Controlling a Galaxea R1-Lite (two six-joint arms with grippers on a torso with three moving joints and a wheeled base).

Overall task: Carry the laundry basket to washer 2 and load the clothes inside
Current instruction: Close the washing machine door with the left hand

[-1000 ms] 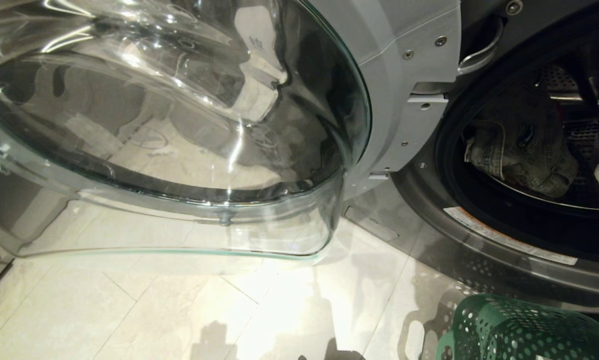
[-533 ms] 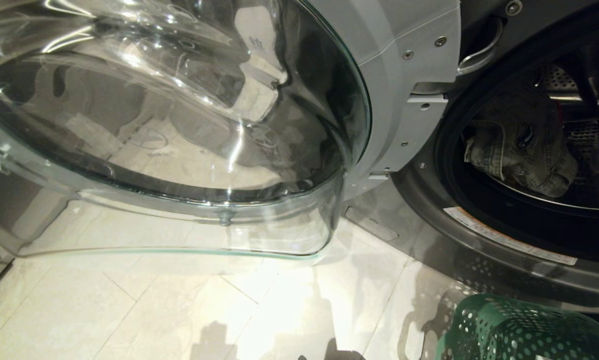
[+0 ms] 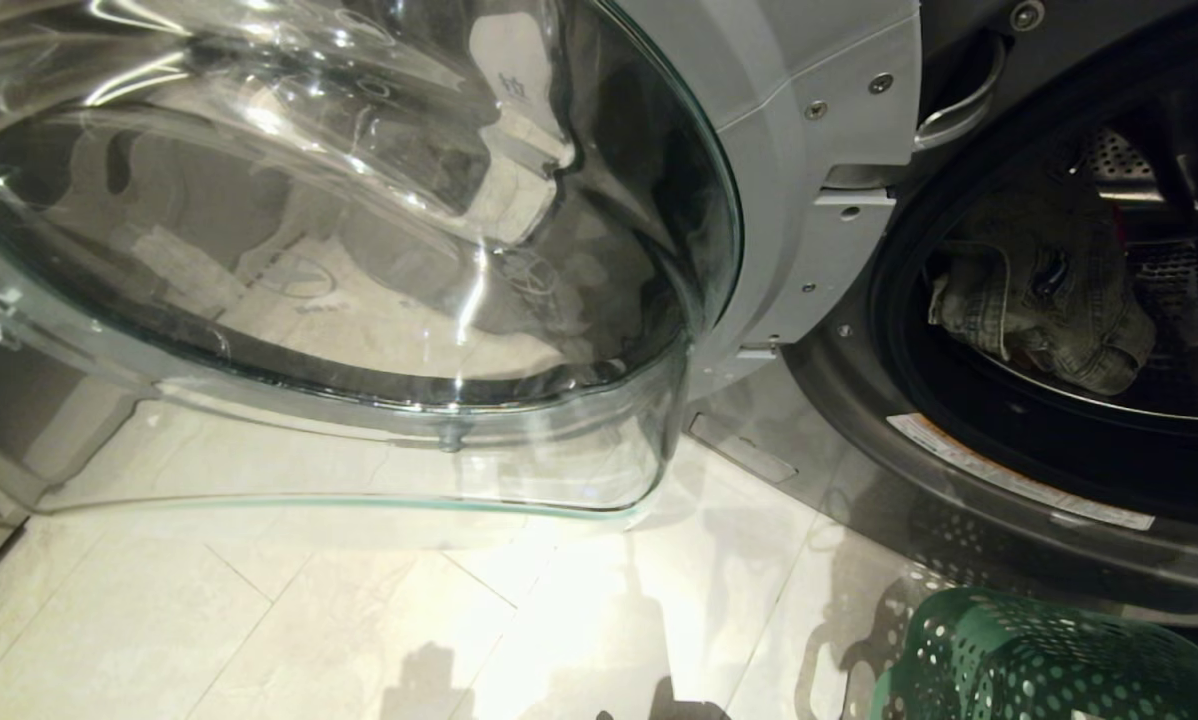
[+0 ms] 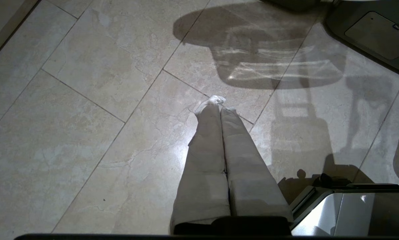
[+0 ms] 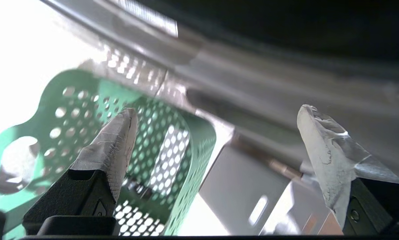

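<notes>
My right gripper gapes empty above the green laundry basket; only my head view shows jeans in the left part of the drum. My left gripper, pressed together, hangs over tile.

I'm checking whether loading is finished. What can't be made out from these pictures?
- Basket contents: head view cuts it at the frame's bottom edge; right wrist view shows only its blurred wall, partly behind the open right gripper.
- Drum beyond the jeans: dark, cut by the head view's right edge.
- Left gripper: only floor beneath it.
</notes>
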